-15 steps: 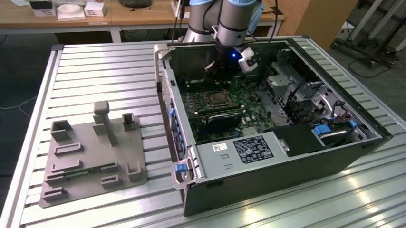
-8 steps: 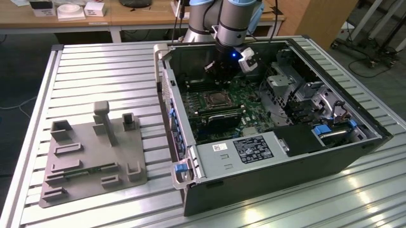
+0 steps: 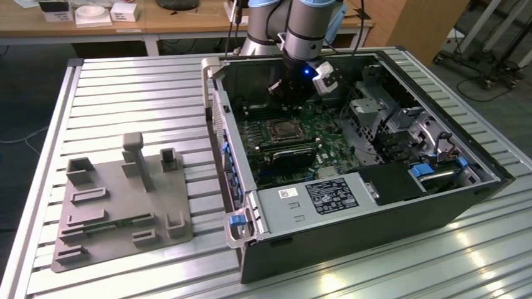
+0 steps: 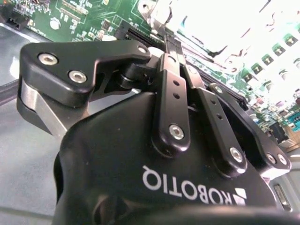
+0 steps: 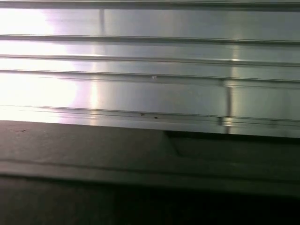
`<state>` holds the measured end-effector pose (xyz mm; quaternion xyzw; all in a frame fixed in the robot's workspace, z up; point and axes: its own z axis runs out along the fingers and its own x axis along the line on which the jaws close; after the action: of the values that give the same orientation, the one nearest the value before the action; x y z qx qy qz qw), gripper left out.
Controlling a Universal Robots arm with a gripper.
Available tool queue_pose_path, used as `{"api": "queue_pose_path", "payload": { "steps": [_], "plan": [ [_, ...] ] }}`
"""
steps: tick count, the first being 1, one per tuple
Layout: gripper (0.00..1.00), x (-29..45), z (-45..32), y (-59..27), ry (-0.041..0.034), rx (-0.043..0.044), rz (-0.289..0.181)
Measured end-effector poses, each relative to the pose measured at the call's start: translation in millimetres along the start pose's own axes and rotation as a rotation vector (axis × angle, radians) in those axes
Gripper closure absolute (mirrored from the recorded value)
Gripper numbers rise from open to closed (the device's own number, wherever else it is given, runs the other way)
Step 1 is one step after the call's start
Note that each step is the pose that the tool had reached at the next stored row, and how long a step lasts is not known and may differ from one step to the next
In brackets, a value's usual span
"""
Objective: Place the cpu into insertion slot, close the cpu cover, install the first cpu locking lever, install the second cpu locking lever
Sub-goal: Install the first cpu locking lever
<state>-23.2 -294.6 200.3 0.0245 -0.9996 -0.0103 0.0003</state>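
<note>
In the exterior view my gripper (image 3: 288,103) reaches down into the open computer case (image 3: 249,243), just beyond the far edge of the insertion slot (image 3: 283,129). The slot is a square socket with a silvery rim on the green board (image 3: 328,128). A metal frame, the cpu cover (image 3: 283,123), appears to lie over it. Whether the cpu sits inside I cannot tell. In the second wrist view the black fingers (image 4: 169,51) meet at their tips over the green board (image 4: 89,14). Glare hides what lies just past them.
A grey power-supply box (image 3: 320,196) fills the case's near end, with black memory slots (image 3: 287,152) between it and the socket. A drive cage (image 3: 374,103) stands on the exterior view's right. A grey fixture plate (image 3: 124,208) lies on the slatted aluminium table (image 5: 140,89).
</note>
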Motion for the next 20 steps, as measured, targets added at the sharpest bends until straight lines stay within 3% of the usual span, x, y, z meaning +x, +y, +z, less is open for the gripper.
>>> {"api": "queue_pose_path", "payload": {
  "steps": [7, 20],
  "plan": [
    [0.9, -0.1, 1.0, -0.1, 0.0011, 0.0208, 0.0],
    [0.9, -0.1, 3.9, 0.5, 0.001, 0.0231, 0.0]
  ]
}}
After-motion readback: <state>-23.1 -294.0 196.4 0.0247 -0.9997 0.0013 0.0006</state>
